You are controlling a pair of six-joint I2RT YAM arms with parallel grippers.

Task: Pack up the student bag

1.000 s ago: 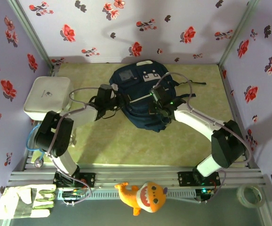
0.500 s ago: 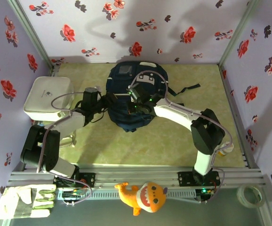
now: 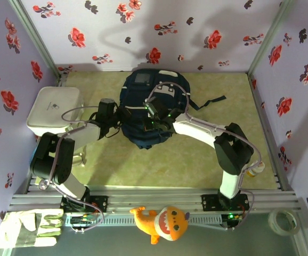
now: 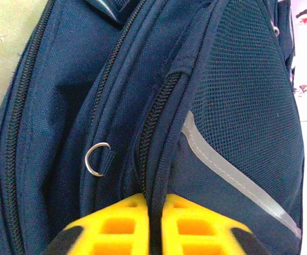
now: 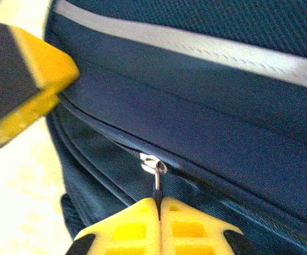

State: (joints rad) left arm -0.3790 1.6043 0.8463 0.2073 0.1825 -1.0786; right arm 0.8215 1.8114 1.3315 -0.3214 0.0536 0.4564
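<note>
- Clearly, my left gripper (image 4: 154, 204) clenched a woven navy seam on the student bag (image 3: 138, 101).
- My right gripper (image 5: 159, 207) pinched its thin metal zipper pull (image 5: 156, 178).

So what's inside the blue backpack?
Nothing inside shows: the student bag has its navy fabric covering whatever it holds. The right gripper pinches a zipper pull.

I see a pale yellow-green surface (image 3: 159, 170), lightly mottled. The student bag (image 3: 138, 98) lies flat on it at the far middle, front face up. A white rounded box (image 3: 53, 109) sits at the left edge, apart from the bag.
</note>
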